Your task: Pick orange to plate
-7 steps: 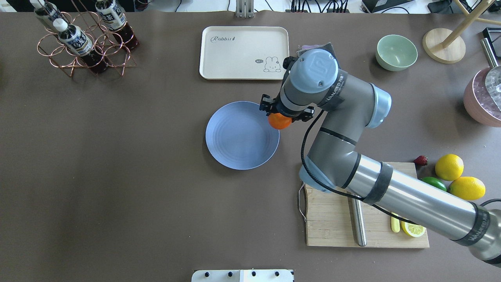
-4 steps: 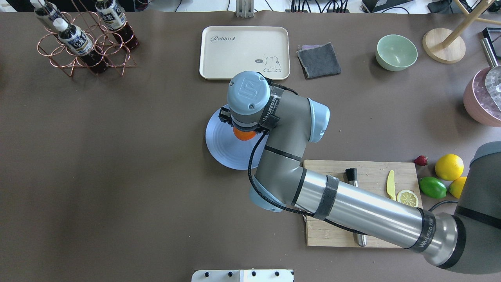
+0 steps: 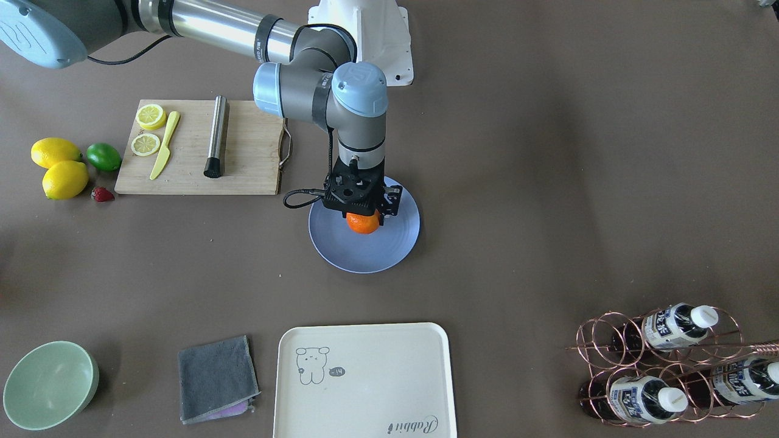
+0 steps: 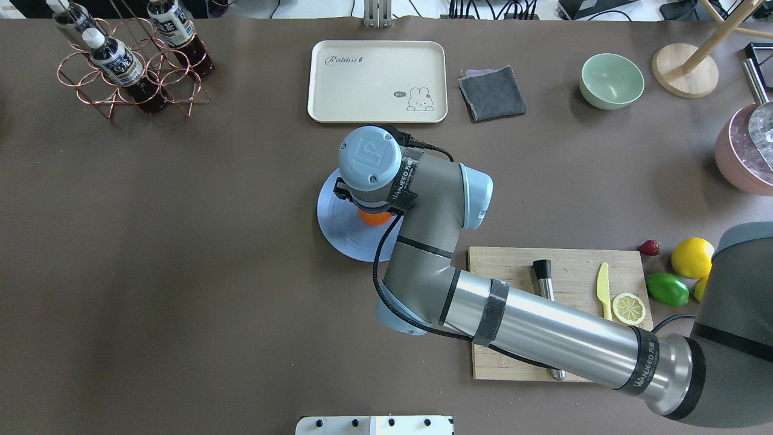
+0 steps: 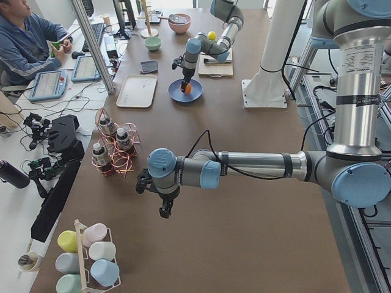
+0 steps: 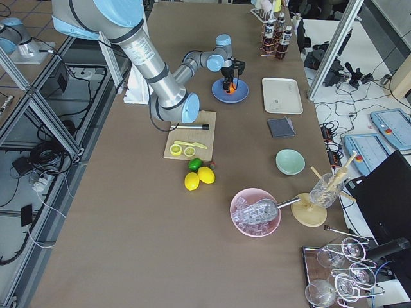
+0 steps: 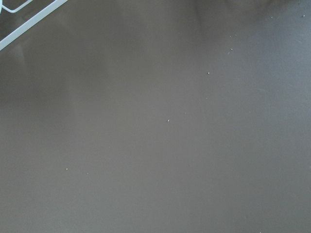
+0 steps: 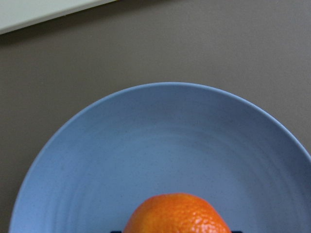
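The orange (image 3: 363, 224) sits in my right gripper (image 3: 361, 213), which points straight down and is shut on it, over the middle of the blue-grey plate (image 3: 365, 254). From overhead only a sliver of the orange (image 4: 373, 218) shows under the wrist, above the plate (image 4: 336, 225). In the right wrist view the orange (image 8: 177, 214) fills the bottom centre, close above the plate (image 8: 160, 136); I cannot tell whether they touch. My left gripper (image 5: 164, 209) hangs over bare table far from the plate, and I cannot tell whether it is open or shut.
A cream tray (image 4: 377, 81), a grey cloth (image 4: 492, 92) and a green bowl (image 4: 611, 80) lie beyond the plate. The cutting board (image 4: 513, 260) with a knife and lemon slice is to the right. Lemons (image 4: 692, 257) and a lime (image 4: 667, 289) lie past it. A bottle rack (image 4: 130, 63) stands far left.
My right arm has carried the orange leftwards from the plate's right rim to over its middle. The cloth is uncovered now.
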### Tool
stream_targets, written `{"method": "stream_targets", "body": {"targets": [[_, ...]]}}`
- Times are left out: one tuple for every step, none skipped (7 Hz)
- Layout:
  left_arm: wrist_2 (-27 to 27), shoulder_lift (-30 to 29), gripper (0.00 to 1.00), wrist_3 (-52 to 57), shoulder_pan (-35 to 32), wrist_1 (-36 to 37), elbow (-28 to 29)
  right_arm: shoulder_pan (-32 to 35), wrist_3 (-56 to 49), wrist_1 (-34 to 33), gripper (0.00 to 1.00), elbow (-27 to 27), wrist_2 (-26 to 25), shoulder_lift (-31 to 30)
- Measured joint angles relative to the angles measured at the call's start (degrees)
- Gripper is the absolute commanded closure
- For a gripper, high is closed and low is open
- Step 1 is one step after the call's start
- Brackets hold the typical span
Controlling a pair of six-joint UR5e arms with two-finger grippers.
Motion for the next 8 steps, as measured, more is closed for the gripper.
{"method": "stream_targets", "body": {"targets": [[0.0,0.0,0.01,0.0,0.0,0.0,0.0,-0.1,-0.2,0.0,0.01,-0.1,0.0,-0.1],[0.0,0.0,0.01,0.0,0.0,0.0,0.0,-0.1,-0.9,0.0,0.0,-0.1,0.0,-0.1],[0.0,0.0,0.01,0.0,0.0,0.0,0.1,0.3,-2.1,0.0,0.0,0.2,0.1,-0.1],[0.1,0.1,0.01,0.0,0.0,0.0,0.3,1.7,-3.5,-0.1,0.0,0.7,0.9,-0.1],[0.1,0.1,0.01,0.0,0.0,0.0,0.4,4.7,-6.2,-0.4,0.0,1.3,3.3,-0.4],[0.1,0.1,0.01,0.0,0.0,0.0,0.6,9.0,-10.4,-0.6,0.0,2.2,7.4,-1.6],[0.3,0.1,0.01,0.0,0.0,0.1,0.9,14.2,-16.7,-0.7,0.0,3.7,11.9,-4.1],[0.4,0.2,0.01,0.0,0.0,0.1,1.3,19.8,-24.8,-1.3,0.0,5.7,16.8,-7.9]]}}
